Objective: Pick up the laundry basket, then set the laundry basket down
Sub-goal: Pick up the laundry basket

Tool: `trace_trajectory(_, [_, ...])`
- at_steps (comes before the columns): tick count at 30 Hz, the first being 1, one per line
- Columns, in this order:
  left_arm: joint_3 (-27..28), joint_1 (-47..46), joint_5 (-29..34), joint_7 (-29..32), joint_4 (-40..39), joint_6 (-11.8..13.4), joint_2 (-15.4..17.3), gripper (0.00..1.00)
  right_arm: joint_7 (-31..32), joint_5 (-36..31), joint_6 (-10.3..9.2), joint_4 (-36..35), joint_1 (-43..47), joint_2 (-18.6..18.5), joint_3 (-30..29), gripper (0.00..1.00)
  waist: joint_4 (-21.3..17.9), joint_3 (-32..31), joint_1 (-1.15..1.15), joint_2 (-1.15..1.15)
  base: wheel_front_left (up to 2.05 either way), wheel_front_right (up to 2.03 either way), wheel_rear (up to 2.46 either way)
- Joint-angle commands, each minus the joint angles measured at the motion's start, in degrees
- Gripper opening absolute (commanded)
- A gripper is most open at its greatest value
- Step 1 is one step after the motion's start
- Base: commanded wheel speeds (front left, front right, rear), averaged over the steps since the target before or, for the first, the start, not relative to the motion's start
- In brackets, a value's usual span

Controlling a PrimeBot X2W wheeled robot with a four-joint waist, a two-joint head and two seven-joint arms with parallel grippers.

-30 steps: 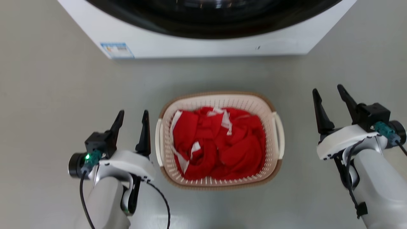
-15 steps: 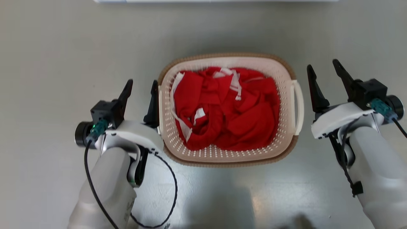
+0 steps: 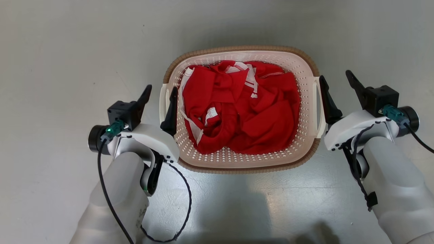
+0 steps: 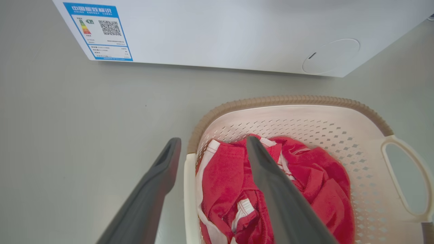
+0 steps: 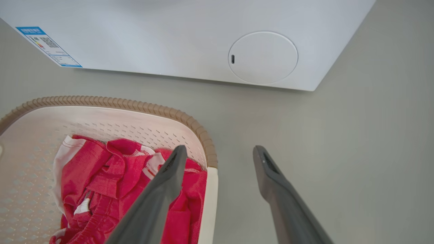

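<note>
Largely, the bottom of the laundry basket [image 3: 244, 49] was hidden under crumpled red-and-white clothing [image 3: 244, 108]. The washing machine [image 4: 220, 30] was cut off at 12 o'clock in both wrist views, and its energy label [image 4: 98, 30] was too small to be read. The basket was set on a glossy grey floor [image 3: 67, 51]. At its 9 o'clock the left gripper [image 3: 161, 89], and at 3 o'clock the right gripper [image 3: 335, 76], were spread wide astride the white handles [image 3: 163, 105]. Contact could not be judged.
</note>
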Motion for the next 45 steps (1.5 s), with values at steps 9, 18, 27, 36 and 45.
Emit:
trace_trajectory(9, [-4.46, -2.01, -4.75, -0.32, 7.0, -1.24, 1.38, 1.0, -0.71, 0.28, 0.18, 6.89, -0.64, 2.35, 1.88, 1.0, -0.33, 0.44, 0.0, 0.0, 0.0, 0.0, 0.0])
trace_trajectory(18, [-11.6, -6.49, -10.52, -0.31, 15.55, 0.15, 1.38, 1.0, -0.71, 1.55, 0.18, 12.48, -3.26, 3.3, 3.54, 1.0, -0.57, 1.5, 0.0, 0.0, 0.0, 0.0, 0.0])
trace_trajectory(27, [-17.48, -10.24, -16.04, 0.9, 20.81, 3.01, 1.38, 1.0, -0.71, 2.38, 0.18, 13.83, -4.65, 3.88, 5.15, 1.0, -0.88, 2.8, 0.0, 0.0, 0.0, 0.0, 0.0])
trace_trajectory(36, [-21.16, -12.41, -19.87, 2.78, 23.21, 4.6, 1.38, 1.0, -0.71, 2.92, 0.18, 15.76, -5.51, 4.11, 6.66, 1.0, -1.02, 4.05, 0.0, 0.0, 0.0, 0.0, 0.0])
trace_trajectory(45, [-24.85, -14.26, -23.26, 3.72, 23.74, 5.85, 1.38, 1.0, -0.71, 4.01, 0.18, 17.68, -6.95, 4.34, 8.24, 1.0, -0.89, 5.45, 0.0, 0.0, 0.0, 0.0, 0.0])
